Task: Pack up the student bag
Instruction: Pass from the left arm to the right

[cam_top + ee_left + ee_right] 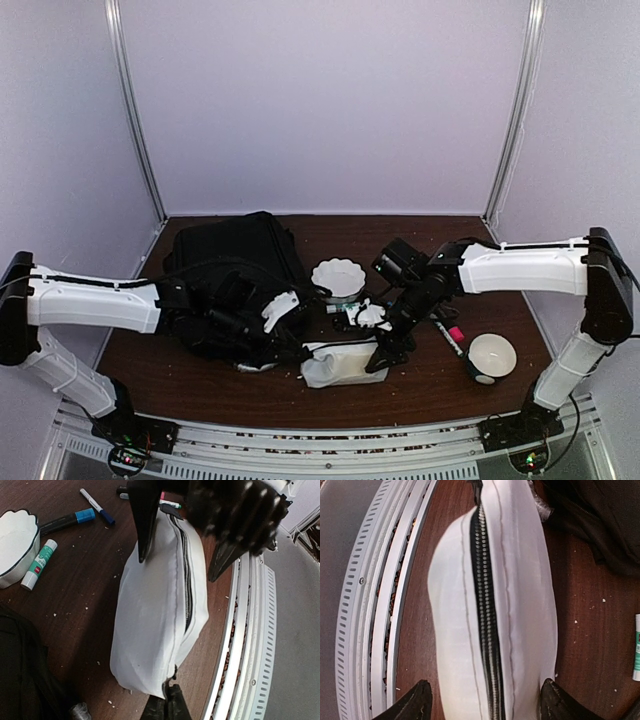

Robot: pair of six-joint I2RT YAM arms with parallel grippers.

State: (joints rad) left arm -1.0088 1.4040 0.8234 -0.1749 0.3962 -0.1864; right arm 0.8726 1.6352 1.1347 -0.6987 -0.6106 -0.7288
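Backpack (232, 282): black soft fabric, slumped on the left half of the table (450, 392) and reaching back almost to the far wall. My left forearm lies across its near side. Bare table shows to its left and along its near edge.

Pouch (150, 630): white, smooth and bulging, just off the backpack's near right corner. Its dark metal zip runs lengthwise and is drawn closed along the visible stretch. It lies parallel to the slotted metal rail (250, 630) at the near edge, with only a narrow strip of wood between them.

Left gripper (167, 707): fingers pinched together on the left end of the pouch, at the zip's end.

Right gripper (487, 707): spread wide, one black finger on each long side of the pouch at its right end.

Beyond the pouch:
- A white scalloped bowl (15, 545) with a dark rim.
- A glue stick (39, 564), green and white with a red label; the print is too small to read.
- A blue marker (67, 521).
- A thin pen (97, 506).

Near right: a round white bowl (492, 355), well apart.

Table surface: dark wood grain, flecked with pale crumbs.
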